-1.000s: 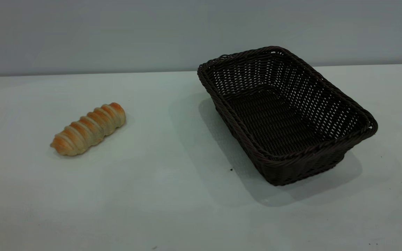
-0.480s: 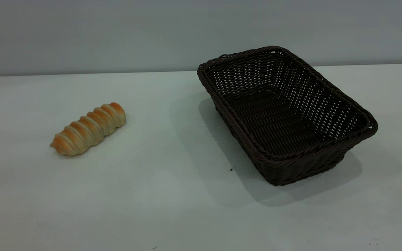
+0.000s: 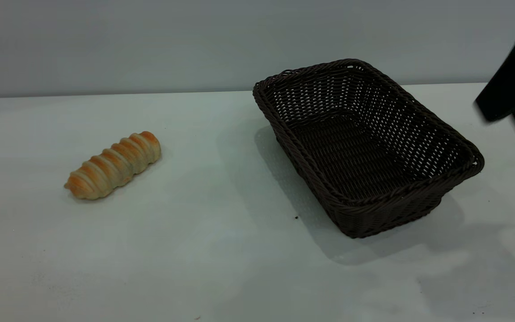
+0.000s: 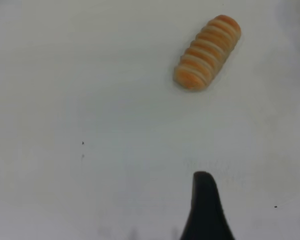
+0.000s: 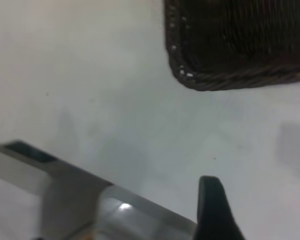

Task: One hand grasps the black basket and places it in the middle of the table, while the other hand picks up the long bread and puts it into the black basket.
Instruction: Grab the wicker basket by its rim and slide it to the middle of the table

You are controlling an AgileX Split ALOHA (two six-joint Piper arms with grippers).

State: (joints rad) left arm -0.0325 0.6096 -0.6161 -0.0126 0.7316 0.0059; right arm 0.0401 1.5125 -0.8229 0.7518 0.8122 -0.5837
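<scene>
The black basket [image 3: 367, 147] stands empty on the right half of the table [image 3: 221, 250], turned at an angle. The long bread [image 3: 113, 165] lies on the table at the left, apart from the basket. A dark, blurred part of my right gripper [image 3: 514, 89] shows at the upper right edge, above and to the right of the basket. In the right wrist view one dark tip of my right gripper [image 5: 215, 210] shows, with a basket corner [image 5: 230, 55] ahead of it. In the left wrist view my left gripper [image 4: 205, 210] hangs above bare table, short of the bread [image 4: 207, 52].
A metal rail along the table edge [image 5: 65, 200] shows in the right wrist view. A grey wall [image 3: 150, 44] stands behind the table. A few small dark specks [image 3: 296, 218] lie on the tabletop.
The right arm has come into the exterior view at the upper right edge, and its shadow now falls on the table at the lower right. The basket and the bread have not moved.
</scene>
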